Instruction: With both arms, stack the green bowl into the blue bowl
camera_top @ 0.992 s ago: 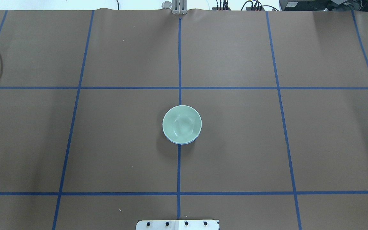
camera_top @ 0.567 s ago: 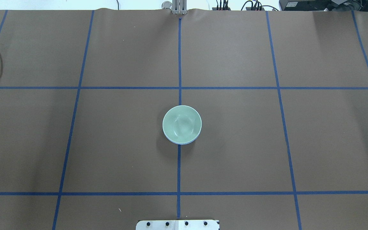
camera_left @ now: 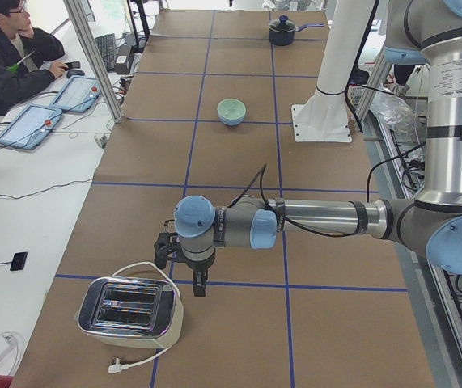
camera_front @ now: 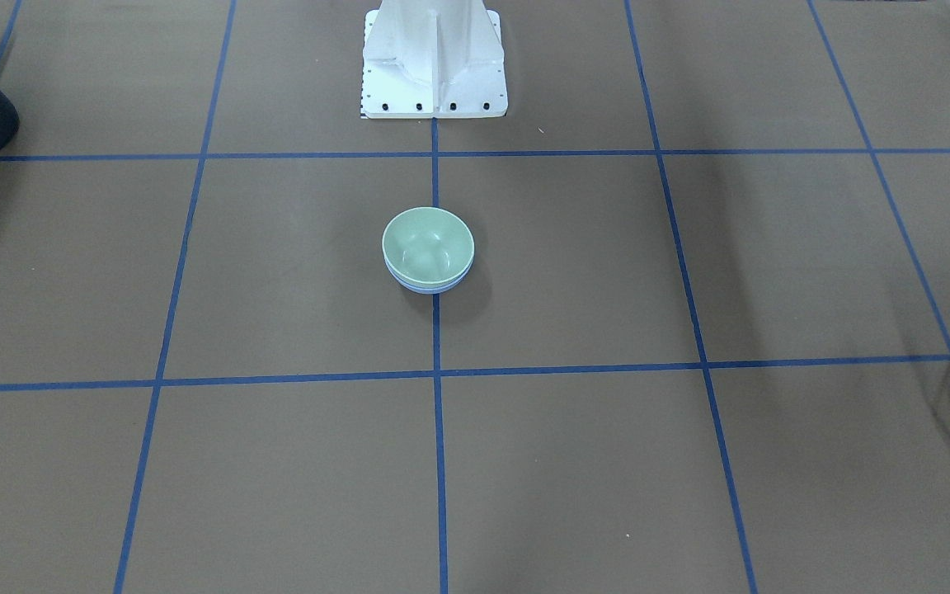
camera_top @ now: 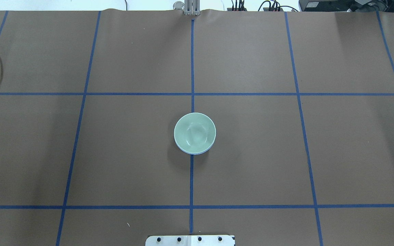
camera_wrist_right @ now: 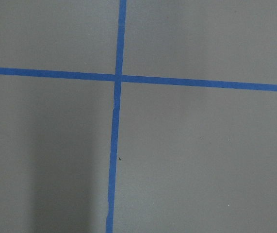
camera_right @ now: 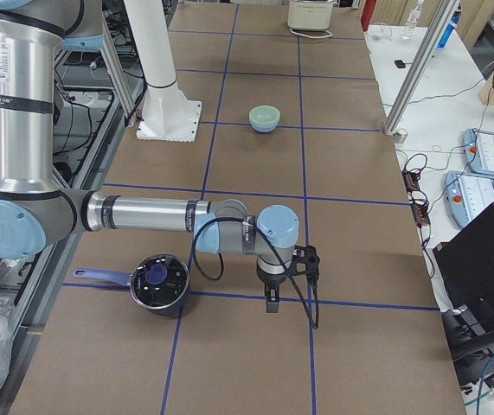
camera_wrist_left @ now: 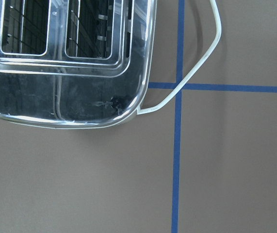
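Observation:
The green bowl (camera_top: 194, 132) sits nested inside the blue bowl (camera_top: 192, 152) at the middle of the table; only a thin blue rim shows under it. The stack also shows in the front-facing view, the green bowl (camera_front: 427, 239) over the blue bowl (camera_front: 425, 286), and in both side views (camera_left: 231, 111) (camera_right: 264, 118). My left gripper (camera_left: 201, 287) hangs far off at the table's left end beside a toaster. My right gripper (camera_right: 271, 303) hangs at the right end near a pot. Both point down over bare table, holding nothing that shows. I cannot tell whether they are open or shut.
A chrome toaster (camera_left: 129, 307) with a white cord (camera_wrist_left: 196, 73) stands at the left end. A dark lidded pot (camera_right: 160, 281) stands at the right end. The white pedestal base (camera_front: 434, 66) is at my edge of the table. An operator (camera_left: 12, 48) sits beyond the far side.

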